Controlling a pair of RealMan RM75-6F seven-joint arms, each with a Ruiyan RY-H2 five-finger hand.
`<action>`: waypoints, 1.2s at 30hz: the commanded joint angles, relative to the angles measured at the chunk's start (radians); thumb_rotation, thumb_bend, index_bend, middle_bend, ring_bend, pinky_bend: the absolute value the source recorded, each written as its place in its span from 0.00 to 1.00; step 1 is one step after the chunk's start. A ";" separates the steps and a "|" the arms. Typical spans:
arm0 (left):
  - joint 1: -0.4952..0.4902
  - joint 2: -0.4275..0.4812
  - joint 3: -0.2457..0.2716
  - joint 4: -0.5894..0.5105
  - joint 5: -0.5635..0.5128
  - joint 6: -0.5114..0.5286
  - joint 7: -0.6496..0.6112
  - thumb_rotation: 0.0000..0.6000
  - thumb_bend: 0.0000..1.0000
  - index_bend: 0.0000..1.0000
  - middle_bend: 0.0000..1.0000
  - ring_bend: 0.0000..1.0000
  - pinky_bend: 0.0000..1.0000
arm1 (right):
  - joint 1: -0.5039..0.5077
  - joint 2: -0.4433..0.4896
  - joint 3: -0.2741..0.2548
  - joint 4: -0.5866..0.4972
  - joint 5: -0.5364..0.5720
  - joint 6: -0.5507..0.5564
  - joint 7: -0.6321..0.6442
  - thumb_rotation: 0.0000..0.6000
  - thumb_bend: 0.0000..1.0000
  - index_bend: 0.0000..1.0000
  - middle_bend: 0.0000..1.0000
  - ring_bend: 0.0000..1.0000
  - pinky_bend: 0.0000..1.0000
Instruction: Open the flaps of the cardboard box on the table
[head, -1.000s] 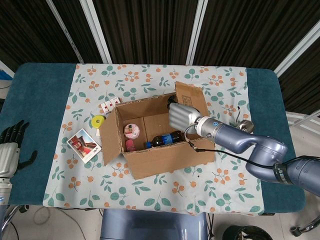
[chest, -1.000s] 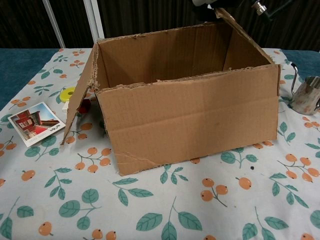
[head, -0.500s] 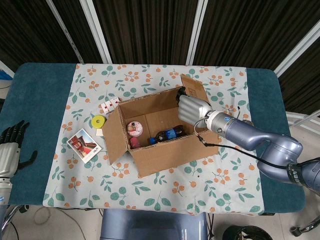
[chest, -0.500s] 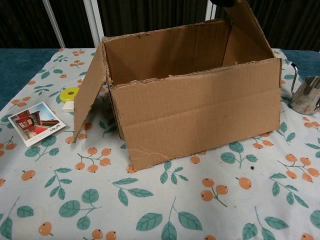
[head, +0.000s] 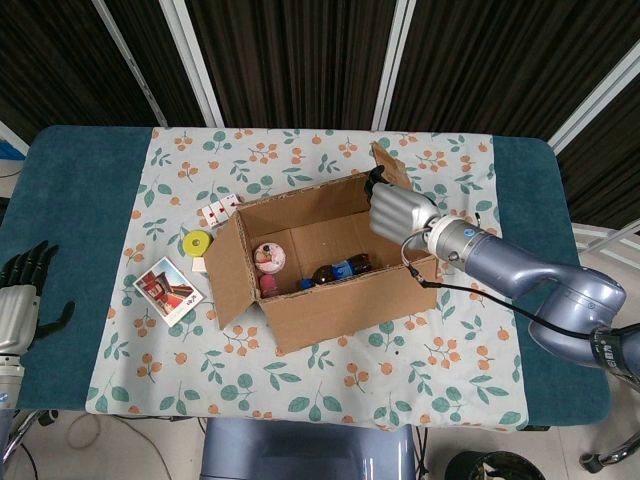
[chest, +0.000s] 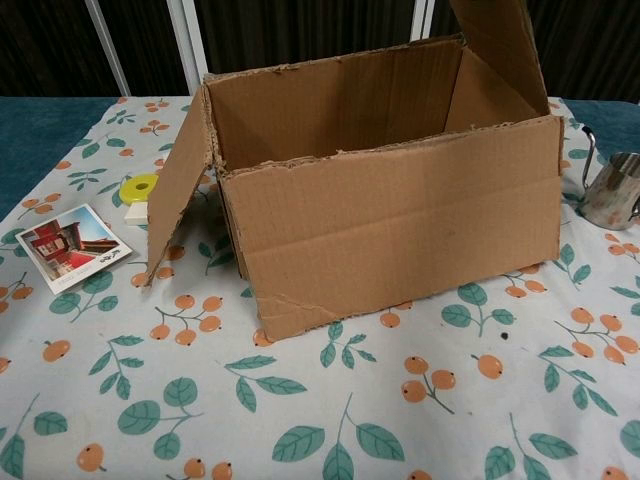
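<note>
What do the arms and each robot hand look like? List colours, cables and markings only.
Right arm: glossy blue-grey rounded shell, a thin black cable running along it, and a small blue dot near the wrist. Right robot hand: silver-grey with dark fingertips. Left robot hand: black fingers on a pale grey base.

Right flap (chest: 497, 45) top beyond chest view's upper edge

The surface (head: 90, 190) is teal, with a white cloth (head: 300, 385) printed with orange fruit and green leaves laid across its middle. At 12 o'clock hang dark ribbed curtains (head: 300, 60) crossed by slanting white bars (head: 195, 60). At 6 o'clock, under the edge, a grey floor (head: 110, 450) shows with cables on it.
</note>
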 joint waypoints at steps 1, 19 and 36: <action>0.000 0.000 0.000 0.000 0.000 0.000 0.000 1.00 0.34 0.00 0.00 0.00 0.03 | -0.004 0.017 0.001 -0.001 -0.004 -0.003 0.000 1.00 0.71 0.40 0.31 0.21 0.24; 0.002 0.004 0.000 -0.005 0.005 -0.007 0.000 1.00 0.34 0.00 0.00 0.00 0.01 | -0.048 0.069 0.001 0.062 -0.002 -0.001 -0.021 1.00 0.68 0.37 0.29 0.20 0.24; 0.003 0.000 0.001 -0.005 0.006 -0.009 0.007 1.00 0.34 0.00 0.00 0.00 0.01 | -0.089 0.104 0.005 0.070 -0.010 0.028 0.018 1.00 0.55 0.24 0.25 0.18 0.23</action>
